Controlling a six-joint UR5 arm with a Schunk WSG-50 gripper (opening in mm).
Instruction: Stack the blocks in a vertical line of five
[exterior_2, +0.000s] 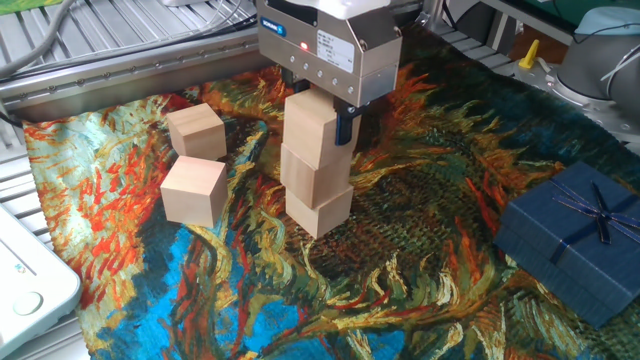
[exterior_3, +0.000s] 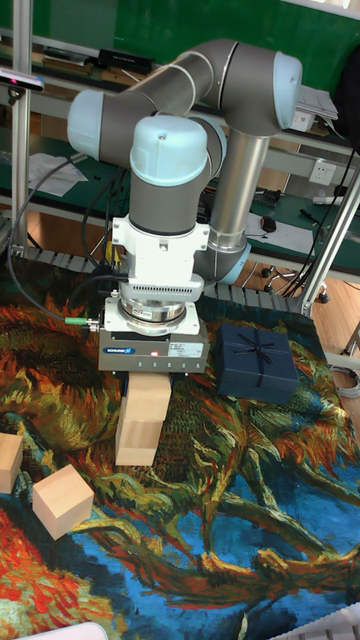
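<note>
Three pale wooden blocks stand stacked on the painted cloth: bottom block (exterior_2: 320, 210), middle block (exterior_2: 315, 172) and top block (exterior_2: 310, 128). The upper two sit slightly left of the bottom one. My gripper (exterior_2: 318, 118) comes straight down over the stack and is shut on the top block (exterior_3: 150, 397), with one dark finger (exterior_2: 343, 124) against its right side. Two loose blocks lie to the left, one further back (exterior_2: 196, 131) and one nearer (exterior_2: 193, 190). In the tall fixed view they are at the lower left, the nearer block (exterior_3: 62, 499) and the further block (exterior_3: 8, 462).
A dark blue ribboned gift box (exterior_2: 575, 240) sits on the cloth at the right, also the gift box (exterior_3: 258, 362) to the right of the stack in the tall view. A metal rail frame (exterior_2: 120, 60) borders the cloth at the back left. A white device (exterior_2: 25, 285) lies at the left front.
</note>
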